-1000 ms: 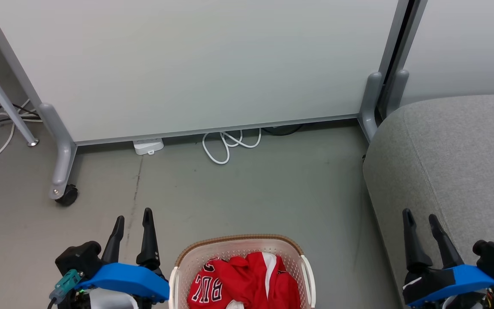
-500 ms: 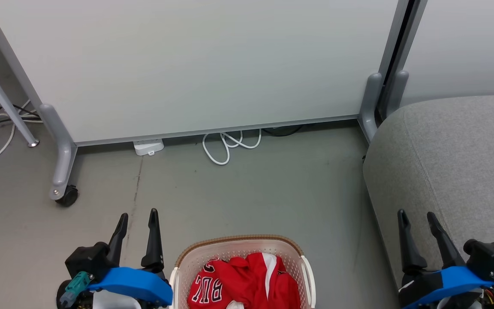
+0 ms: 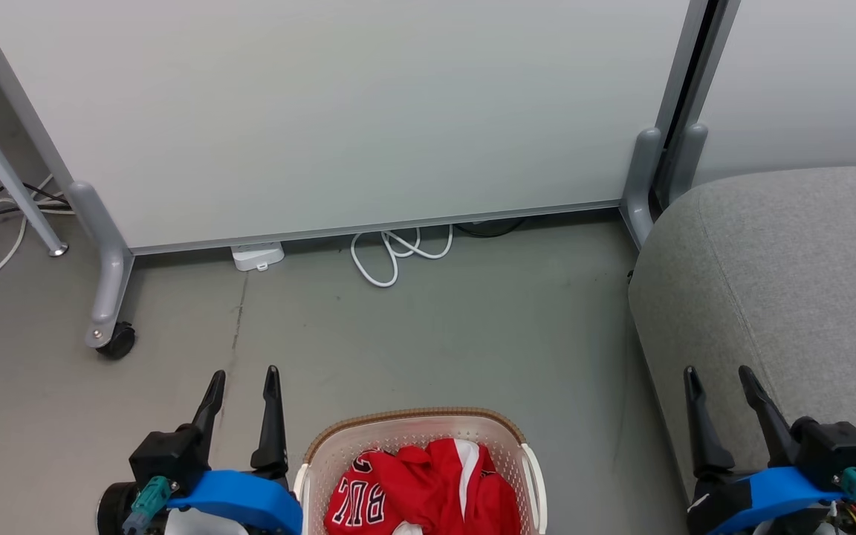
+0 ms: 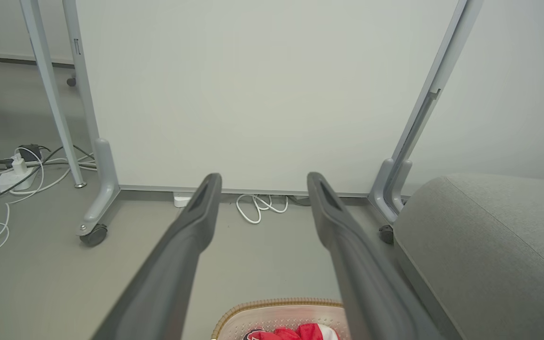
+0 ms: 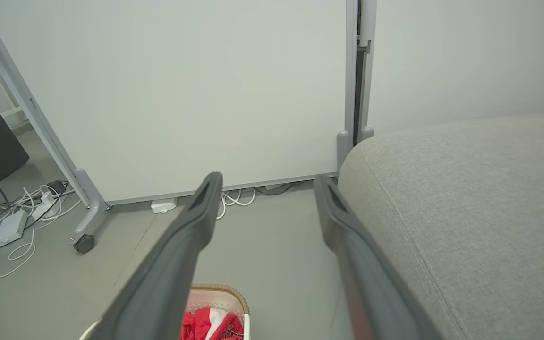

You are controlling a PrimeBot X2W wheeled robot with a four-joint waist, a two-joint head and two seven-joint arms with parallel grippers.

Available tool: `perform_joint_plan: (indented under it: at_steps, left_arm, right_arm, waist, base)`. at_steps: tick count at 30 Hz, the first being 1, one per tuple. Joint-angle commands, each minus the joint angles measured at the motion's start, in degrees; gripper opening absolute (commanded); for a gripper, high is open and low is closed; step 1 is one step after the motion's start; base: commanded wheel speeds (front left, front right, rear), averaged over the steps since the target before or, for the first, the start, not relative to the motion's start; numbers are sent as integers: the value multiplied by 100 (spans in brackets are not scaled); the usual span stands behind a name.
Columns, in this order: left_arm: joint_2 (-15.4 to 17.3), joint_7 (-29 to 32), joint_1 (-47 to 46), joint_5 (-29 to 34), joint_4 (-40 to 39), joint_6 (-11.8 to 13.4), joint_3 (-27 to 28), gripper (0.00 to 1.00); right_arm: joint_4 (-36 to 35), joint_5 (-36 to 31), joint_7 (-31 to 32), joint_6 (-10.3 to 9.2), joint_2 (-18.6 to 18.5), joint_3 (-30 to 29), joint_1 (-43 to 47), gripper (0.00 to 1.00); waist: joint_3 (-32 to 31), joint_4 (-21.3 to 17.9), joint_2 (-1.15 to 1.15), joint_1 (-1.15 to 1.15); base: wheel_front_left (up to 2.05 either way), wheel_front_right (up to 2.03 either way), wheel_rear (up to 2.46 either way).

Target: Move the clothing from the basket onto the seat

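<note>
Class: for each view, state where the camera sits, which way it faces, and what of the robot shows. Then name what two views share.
Head view: on the head, facing forward and down at floor, partition and basket; left gripper and right gripper show, open.
Left wrist view: on the left wrist, facing along its own fingers toward the partition.
Right wrist view: on the right wrist, along its fingers; seat at right.
Shared: both wrist views show basket, clothing, white cable.

My head view's bottom edge cuts off the basket [image 3: 413, 412] and the clothing [image 3: 428, 483]; its lettering [image 3: 365, 502] is partly folded under. The seat [image 3: 792, 282] runs off the right edge.
</note>
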Motion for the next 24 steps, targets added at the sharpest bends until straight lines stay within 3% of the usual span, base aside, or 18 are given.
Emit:
perform_joint_plan:
  at_steps: [1,24]
  left_arm:
    - [11,-51,-84,112,23,-30,-16,100]
    - [-34,-318,-70,742,143,-62,-7,100]
  right_arm:
    - [-60,-154,-66,11,-43,2,14,100]
    - [-121,-1068,-207,13,-54,41,128,100]
  waist:
    - [2,-3,0,0]
    - [-5,16,0,0]
  base:
    - [0,0,0]
    - [0,0,0]
